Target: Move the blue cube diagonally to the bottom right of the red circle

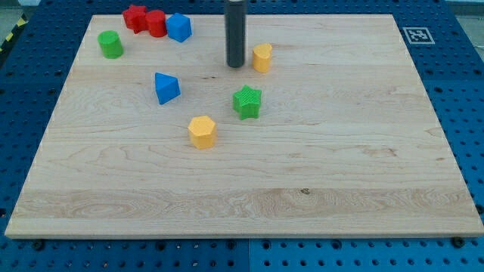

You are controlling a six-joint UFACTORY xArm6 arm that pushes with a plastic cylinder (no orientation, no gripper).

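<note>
Yellow hexagon [202, 131] sits nearest; my tip [235, 65] stands right of blue cube [179, 27], no pincer visible.

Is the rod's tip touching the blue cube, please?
No: my tip stands apart from the blue cube, beside the yellow block.

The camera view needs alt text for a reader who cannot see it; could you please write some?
My tip rests on a wooden board, just left of a yellow block. The blue cube touches the red circle near the view's top left, apart from my tip.
</note>
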